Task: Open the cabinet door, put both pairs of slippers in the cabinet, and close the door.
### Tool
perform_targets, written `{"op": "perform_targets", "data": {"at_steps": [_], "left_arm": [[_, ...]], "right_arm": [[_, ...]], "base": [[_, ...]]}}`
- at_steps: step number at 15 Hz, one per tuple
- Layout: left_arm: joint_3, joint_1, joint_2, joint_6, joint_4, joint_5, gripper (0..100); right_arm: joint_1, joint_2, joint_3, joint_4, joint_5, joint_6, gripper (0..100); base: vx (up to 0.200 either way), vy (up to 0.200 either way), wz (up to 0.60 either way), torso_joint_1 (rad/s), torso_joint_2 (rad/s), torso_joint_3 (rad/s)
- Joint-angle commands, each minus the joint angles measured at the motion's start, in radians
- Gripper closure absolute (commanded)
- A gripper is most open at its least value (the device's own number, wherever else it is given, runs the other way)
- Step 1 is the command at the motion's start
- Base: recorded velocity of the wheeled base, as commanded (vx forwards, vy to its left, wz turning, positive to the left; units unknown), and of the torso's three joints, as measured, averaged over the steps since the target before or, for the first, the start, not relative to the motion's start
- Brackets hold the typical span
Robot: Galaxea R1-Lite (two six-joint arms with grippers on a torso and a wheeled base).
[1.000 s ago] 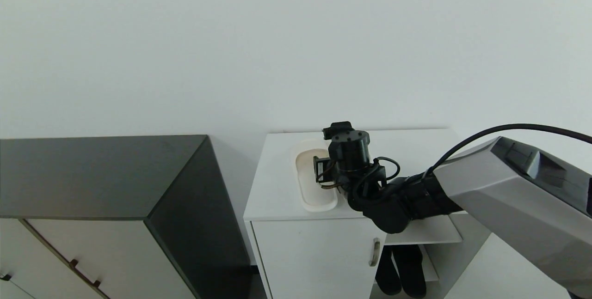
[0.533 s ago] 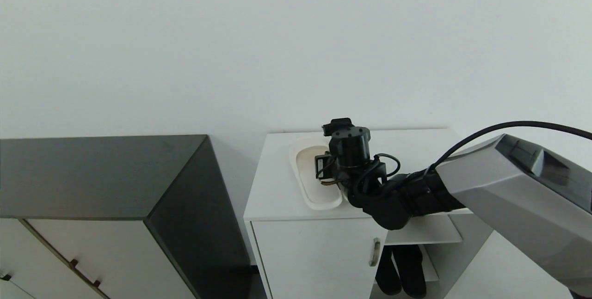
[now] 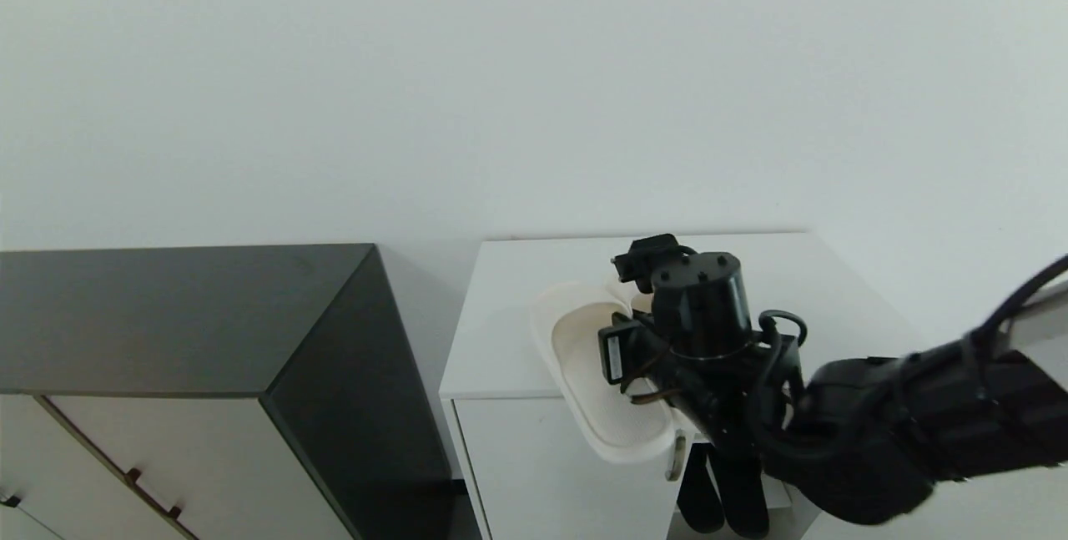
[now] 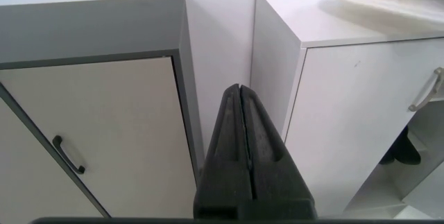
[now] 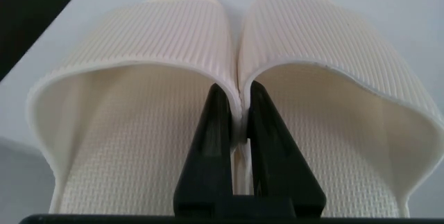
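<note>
Right wrist view reveals right claw [image 5: 239, 93] pinching two cream slippers [image 5: 139, 78] together.

White cabinet [image 3: 534, 331], flat top.
Cream pair [image 3: 584, 356] overhangs top's front edge, contact unclear; black slippers [image 3: 724, 494] in lower open compartment.

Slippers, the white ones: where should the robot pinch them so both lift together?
Pinch the two inner side walls where the slippers touch, coming in from the open heel end. They lie side by side, so those walls make one thin ridge that a single pinch can span. The right gripper is shut on exactly that spot.
</note>
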Motion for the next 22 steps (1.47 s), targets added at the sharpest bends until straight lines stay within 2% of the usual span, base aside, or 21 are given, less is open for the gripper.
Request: {"op": "perform_targets", "data": {"at_steps": [1, 3, 6, 8, 18, 22], "left_arm": [[0.0, 0.0, 0.001, 0.0, 0.0, 0.0, 100], [0.0, 0.0, 0.001, -0.002, 0.0, 0.002, 100], [0.0, 0.0, 0.001, -0.009, 0.0, 0.003, 100], [0.0, 0.0, 0.001, -0.009, 0.0, 0.003, 100], [0.0, 0.0, 0.001, -0.009, 0.0, 0.003, 100], [0.0, 0.0, 0.001, -0.009, 0.0, 0.003, 100]], "right_arm": [[0.055, -0.136, 0.114, -0.011, -0.007, 0.011, 100], [0.055, -0.106, 0.109, -0.018, -0.006, 0.015, 100], [0.057, -0.055, 0.118, -0.11, -0.012, 0.012, 100], [0.057, -0.054, 0.129, -0.11, -0.014, 0.012, 100], [0.06, -0.09, 0.149, -0.112, -0.015, 0.007, 100], [0.061, -0.09, 0.155, -0.112, -0.015, 0.006, 100]], "base": [[0.0, 0.0, 0.0, 0.0, 0.0, 0.0], [0.0, 0.0, 0.0, 0.0, 0.0, 0.0], [0.0, 0.0, 0.0, 0.0, 0.0, 0.0], [0.0, 0.0, 0.0, 0.0, 0.0, 0.0], [-0.2, 0.0, 0.0, 0.001, 0.0, 0.004], [0.0, 0.0, 0.0, 0.0, 0.0, 0.0]]}}
